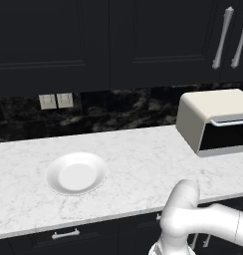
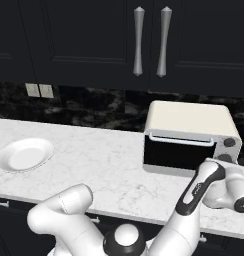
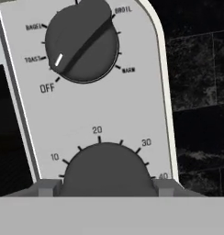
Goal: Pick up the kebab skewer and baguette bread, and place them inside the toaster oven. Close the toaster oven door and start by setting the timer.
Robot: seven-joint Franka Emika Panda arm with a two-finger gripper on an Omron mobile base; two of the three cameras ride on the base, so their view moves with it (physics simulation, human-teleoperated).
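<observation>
The cream-white toaster oven [image 1: 213, 119] [image 2: 189, 127] stands on the counter with its dark glass door [image 2: 176, 152] shut. In the hand view my gripper [image 3: 107, 186] is shut on the lower timer knob [image 3: 107, 167], one fingertip [image 3: 47, 187] pressed against each side of it. Above it, the mode knob [image 3: 81, 43] has its white mark between OFF and TOAST. In the right base view my hand reaches up to the control panel [image 2: 228, 150] at the oven's right end. The kebab skewer and baguette bread are out of view.
A white plate [image 1: 76, 173] [image 2: 25, 154] lies bare on the marble counter [image 1: 138, 159], left of the oven. Dark cabinets with silver handles [image 2: 151, 42] hang above, and a black stone backsplash runs behind.
</observation>
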